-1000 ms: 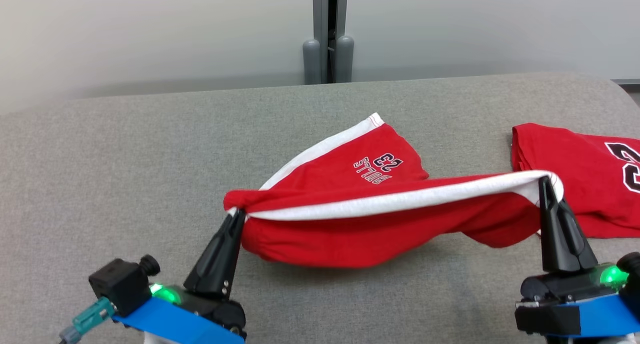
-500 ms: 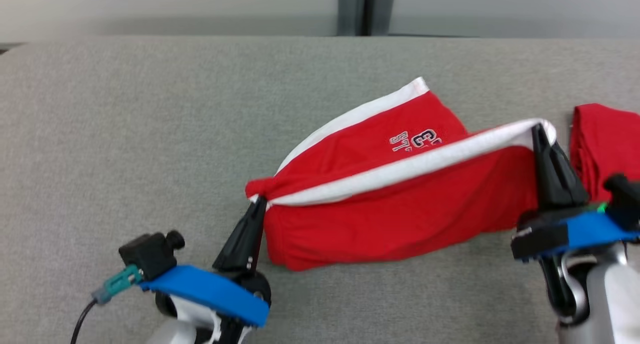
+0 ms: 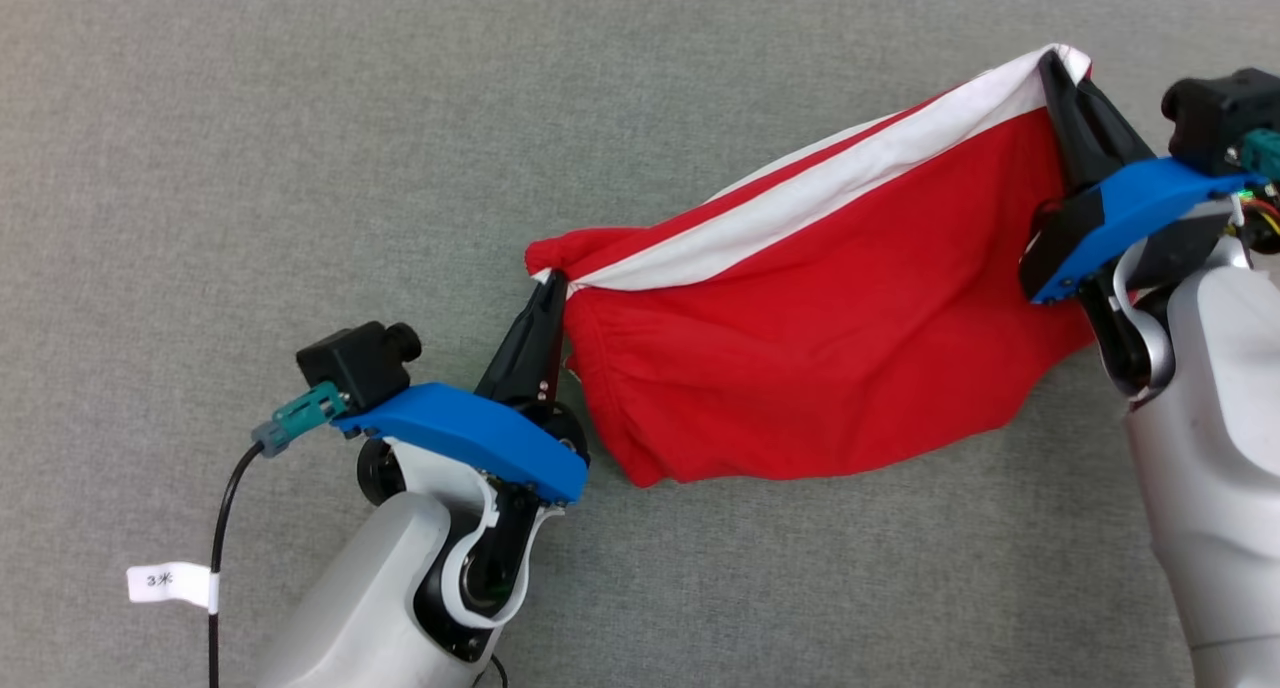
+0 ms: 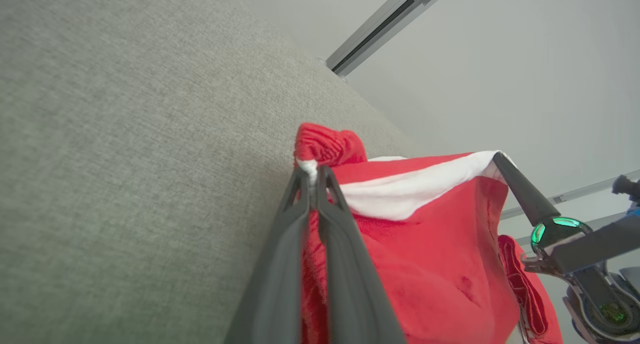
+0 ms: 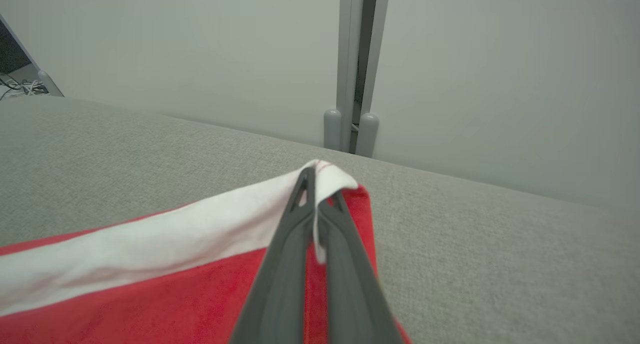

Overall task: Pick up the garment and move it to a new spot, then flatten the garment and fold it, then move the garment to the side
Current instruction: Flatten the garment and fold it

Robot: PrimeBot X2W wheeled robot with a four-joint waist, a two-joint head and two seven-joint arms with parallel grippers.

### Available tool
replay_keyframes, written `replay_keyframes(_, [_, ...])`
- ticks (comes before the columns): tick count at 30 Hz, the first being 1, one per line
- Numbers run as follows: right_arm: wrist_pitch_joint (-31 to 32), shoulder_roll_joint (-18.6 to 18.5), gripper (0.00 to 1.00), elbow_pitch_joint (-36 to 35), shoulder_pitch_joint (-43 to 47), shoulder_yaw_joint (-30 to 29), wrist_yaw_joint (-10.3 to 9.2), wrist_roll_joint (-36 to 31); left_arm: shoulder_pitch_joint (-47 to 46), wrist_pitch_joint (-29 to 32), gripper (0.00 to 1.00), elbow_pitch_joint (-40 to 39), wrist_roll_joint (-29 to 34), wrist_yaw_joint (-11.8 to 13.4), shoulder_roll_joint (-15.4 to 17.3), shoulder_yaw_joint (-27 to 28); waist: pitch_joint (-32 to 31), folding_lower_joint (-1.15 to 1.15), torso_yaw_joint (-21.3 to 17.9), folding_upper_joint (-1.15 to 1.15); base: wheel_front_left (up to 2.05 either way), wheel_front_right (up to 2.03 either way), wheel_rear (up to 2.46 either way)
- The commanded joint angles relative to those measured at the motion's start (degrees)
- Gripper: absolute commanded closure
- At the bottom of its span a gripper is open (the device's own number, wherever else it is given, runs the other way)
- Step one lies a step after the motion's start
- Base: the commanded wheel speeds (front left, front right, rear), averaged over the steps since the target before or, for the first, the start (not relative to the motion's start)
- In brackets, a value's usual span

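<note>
- left gripper [image 3: 556, 280] is clamped shut on a bunched red-and-white corner of the garment [image 3: 830, 368]. The pinch is right at the tips and a knob of cloth pokes past them.
- right gripper [image 3: 1052, 60] is closed too, nipping the white band [image 3: 800, 203] at the opposite corner. The band folds over its tips.
- Reason for the two-corner hold, as I read it: the band pulls straight between the arms as a top edge and the red body is below as one sheet, ready to flatten.
- The band slopes, with the right corner nearer the far edge of the grey padded surface [image 3: 250, 118] and the left corner nearer the middle. The sheet is askew.
- Location: the garment is over the right half of the surface. Can't tell whether the lower hem touches the surface.
- Step, judged: the move to a new spot. Flattening and folding are not yet done.
- Risk: both are tip-only grips on thin cloth, so a jerk could pull a corner free. The left bunch is thicker and looks safer.
- Next needs: open both grippers and release the band edge where it is.
</note>
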Motion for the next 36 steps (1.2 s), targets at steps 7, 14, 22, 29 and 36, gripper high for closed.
replay_keyframes(7, [-2.38,-1.49,0.0,10.58,-7.03,2.75,0.0,0.37,-3.57,-1.83,1.0,4.33,1.93,0.06,-1.75,-0.42,1.61,-0.01,1.55,0.0,0.0,0.0,0.0])
replay_keyframes(14, [-4.6,-2.5,0.0,16.05,-9.12,5.56,0.0,1.23,-1.73,-3.54,0.0,4.43,3.37,0.86,-0.23,-0.37,0.09,-0.01,0.51,0.0,0.0,0.0,0.0])
replay_keyframes(22, [-3.58,-5.7,0.0,18.27,-7.78,8.15,0.0,3.47,1.58,-2.58,0.0,0.99,6.74,2.24,4.64,-2.61,-3.11,-0.01,-0.06,0.0,0.0,0.0,0.0])
replay_keyframes(29, [3.68,-8.39,0.0,18.23,-3.51,11.65,0.0,8.22,4.04,-5.99,0.0,-4.06,11.36,6.4,9.53,-0.43,-5.32,-0.01,0.54,0.0,0.0,0.0,0.0])
replay_keyframes(36, [10.78,-10.35,0.0,16.36,1.33,13.69,0.0,13.61,6.74,-7.66,0.0,-8.5,14.38,10.25,13.41,3.34,-6.32,-0.01,1.83,0.0,0.0,0.0,0.0])
